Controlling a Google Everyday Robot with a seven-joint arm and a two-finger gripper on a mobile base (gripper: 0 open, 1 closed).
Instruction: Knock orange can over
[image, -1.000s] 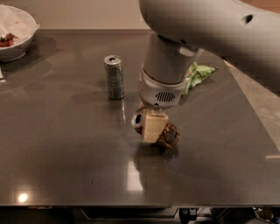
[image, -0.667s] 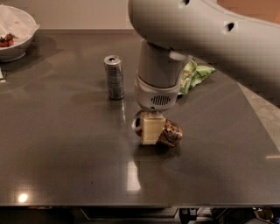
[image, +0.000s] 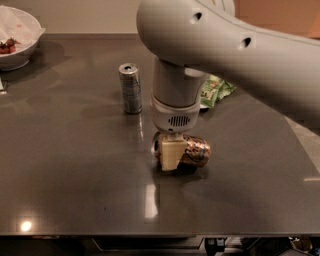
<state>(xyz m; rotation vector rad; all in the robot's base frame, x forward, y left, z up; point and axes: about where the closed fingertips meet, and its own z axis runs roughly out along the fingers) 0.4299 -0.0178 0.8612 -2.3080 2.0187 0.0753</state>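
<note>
Leftward is where our arm (image: 225, 45) has swung since a second ago. The gripper (image: 170, 152) hangs low over the middle of the table (image: 60, 175), touching the orange can (image: 196, 150). That can lies on its side, laid down, we judge, by the gripper. Whether the gripper is spread or pinching we cannot tell. The silver can (image: 130, 88) stands upright nearby, apart from both.

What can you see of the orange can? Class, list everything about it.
The orange can is a shiny metal drink can, copper-orange with dark markings. It lies on its side on the dark table, lengthwise left to right, near the middle. The gripper hangs right in front of its left end, hiding it; contact cannot be confirmed.
</note>
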